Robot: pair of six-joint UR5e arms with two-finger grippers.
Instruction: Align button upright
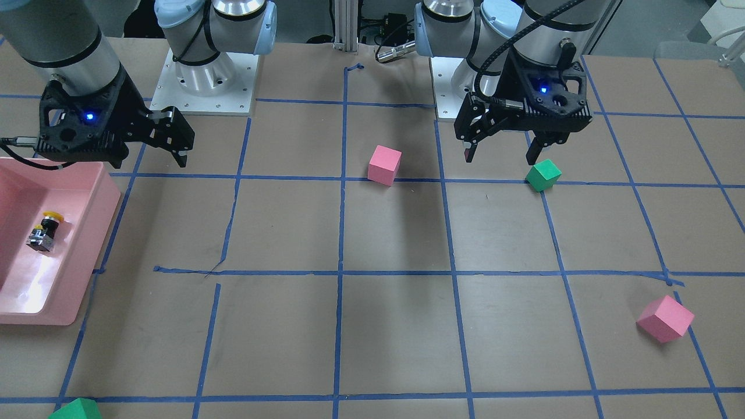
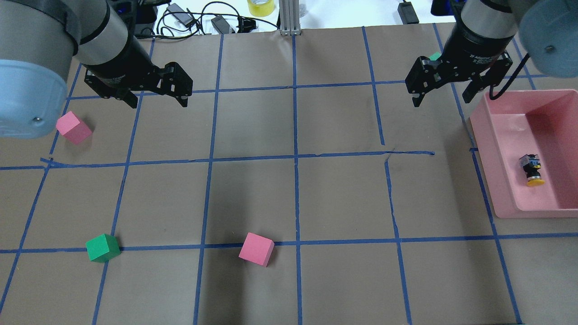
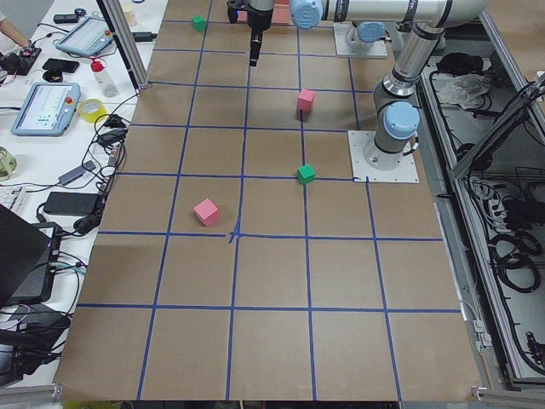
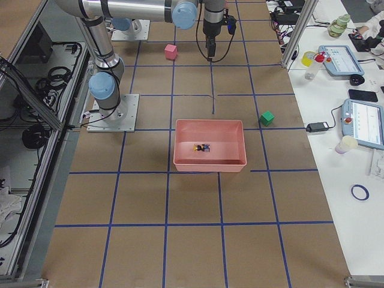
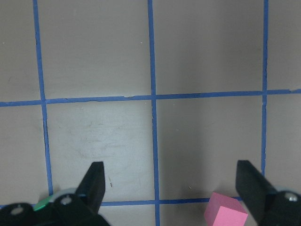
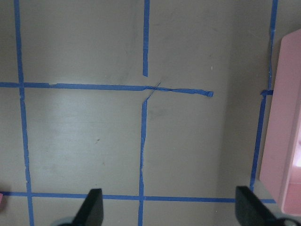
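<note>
The button (image 1: 45,231) lies on its side inside the pink tray (image 1: 107,198), its yellow cap at one end and its grey-black base block at the other. It also shows in the overhead view (image 2: 532,169) and the right exterior view (image 4: 201,147). My right gripper (image 2: 441,99) is open and empty, above the table beside the tray's far corner; its wrist view (image 6: 169,197) shows bare table and the tray's rim (image 6: 282,141). My left gripper (image 2: 158,103) is open and empty, far from the tray, above bare table (image 5: 170,174).
Pink cubes (image 2: 73,127) (image 2: 256,248) and a green cube (image 2: 102,248) lie on the left half of the table. Another green cube (image 2: 435,56) sits behind my right gripper. Blue tape lines grid the brown table. Cables and devices lie past the far edge.
</note>
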